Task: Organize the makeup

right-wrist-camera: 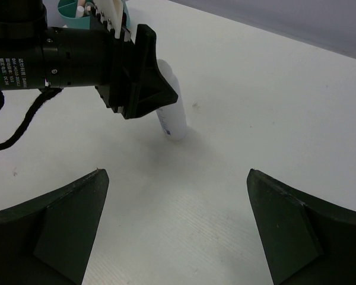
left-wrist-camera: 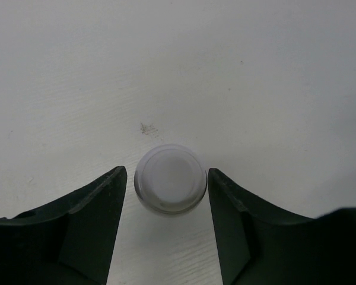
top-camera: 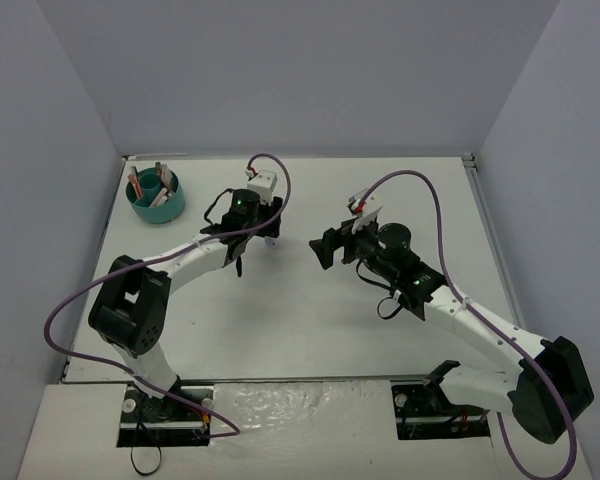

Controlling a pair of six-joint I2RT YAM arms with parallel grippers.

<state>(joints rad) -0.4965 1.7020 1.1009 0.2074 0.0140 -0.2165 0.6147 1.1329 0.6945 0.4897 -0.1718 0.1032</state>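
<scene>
Two white robot arms with black joints reach over a plain white table [top-camera: 310,320], the biggest thing here, walled in by pale grey panels. The left arm [top-camera: 180,262] stretches towards the far middle, and the right arm [top-camera: 460,315] angles inward so the two wrists face each other.

At the far left stands a round teal divided tub [top-camera: 170,208]. A few pieces of makeup [top-camera: 137,185] stick up out of it, pinkish-brown and pale, too small to name from here.

The right gripper [right-wrist-camera: 176,172] hangs above bare table with its dark fingers spread as wide as they go, nothing between them.

The left gripper [left-wrist-camera: 167,170] points down at a slant, its fingers partly drawn in around a small white cylindrical bottle [left-wrist-camera: 169,178]. A sliver of table shows between the bottle and one finger. The other finger sits right at its edge, and I cannot tell whether it touches. The bottle rests on the table near the far middle, well apart from the tub.
</scene>
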